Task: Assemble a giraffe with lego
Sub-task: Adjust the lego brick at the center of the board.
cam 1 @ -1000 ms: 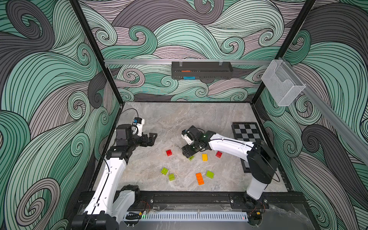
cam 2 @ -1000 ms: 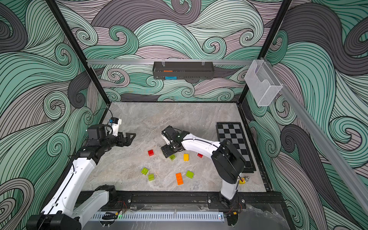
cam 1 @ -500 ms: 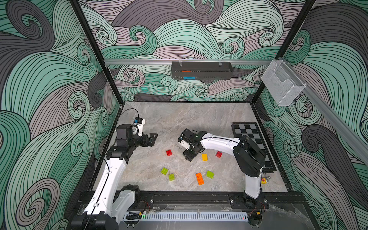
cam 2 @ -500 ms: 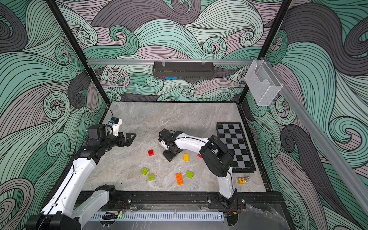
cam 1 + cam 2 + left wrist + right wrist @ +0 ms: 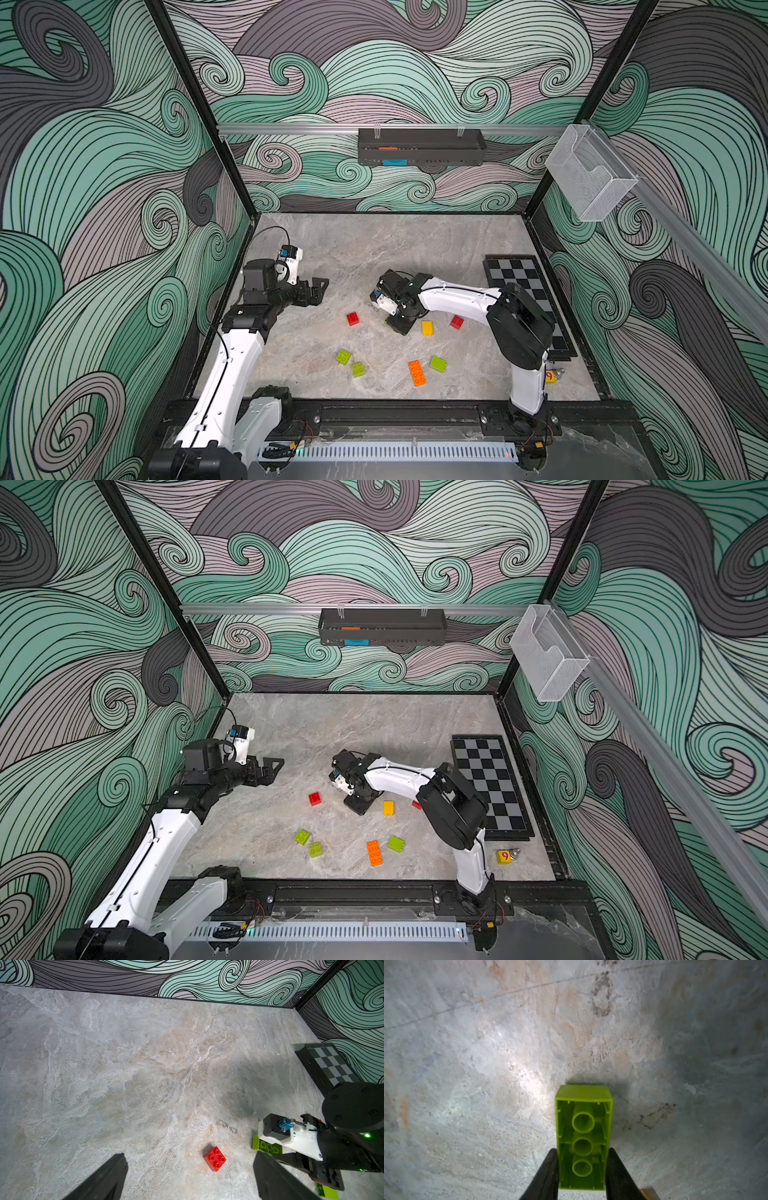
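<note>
My right gripper (image 5: 401,326) (image 5: 582,1167) is shut on a long lime green lego brick (image 5: 583,1126), its fingers pressed on the two long sides and the hollow underside facing the wrist camera. The left wrist view shows that brick (image 5: 267,1146) low over the table. Loose lego lies around: red (image 5: 353,318), yellow (image 5: 427,328), red (image 5: 457,322), two lime squares (image 5: 343,357) (image 5: 358,369), orange (image 5: 417,372), lime (image 5: 438,364). My left gripper (image 5: 318,291) (image 5: 190,1155) hangs open above the table, the red brick (image 5: 214,1158) below it. No assembled giraffe is in view.
A black chessboard (image 5: 528,303) lies along the right wall. A yellow cube with a red 9 (image 5: 504,856) sits at the front right by the right arm's base. A black shelf (image 5: 419,145) and a clear bin (image 5: 590,178) hang on the walls.
The right gripper has closed on the long lime brick, and the right arm's elbow has swung inward. The left arm has not moved.
</note>
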Controlling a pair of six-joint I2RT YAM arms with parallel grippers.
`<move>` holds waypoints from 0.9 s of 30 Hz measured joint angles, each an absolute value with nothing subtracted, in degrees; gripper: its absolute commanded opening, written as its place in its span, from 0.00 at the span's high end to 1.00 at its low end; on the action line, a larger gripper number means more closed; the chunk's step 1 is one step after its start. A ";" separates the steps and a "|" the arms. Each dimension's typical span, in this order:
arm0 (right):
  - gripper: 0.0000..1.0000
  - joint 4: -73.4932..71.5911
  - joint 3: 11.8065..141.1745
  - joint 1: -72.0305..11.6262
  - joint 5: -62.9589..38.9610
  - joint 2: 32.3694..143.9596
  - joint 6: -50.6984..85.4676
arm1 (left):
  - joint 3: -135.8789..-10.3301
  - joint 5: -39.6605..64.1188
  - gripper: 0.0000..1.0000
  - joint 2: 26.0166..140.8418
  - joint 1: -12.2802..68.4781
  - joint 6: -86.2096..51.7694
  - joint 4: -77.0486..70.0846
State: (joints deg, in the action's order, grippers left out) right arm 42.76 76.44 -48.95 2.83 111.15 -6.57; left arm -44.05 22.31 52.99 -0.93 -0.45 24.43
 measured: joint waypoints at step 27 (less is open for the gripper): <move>0.55 41.67 70.54 -48.77 -1.23 107.07 -36.73 | -44.12 22.00 0.01 53.04 0.21 -0.38 24.45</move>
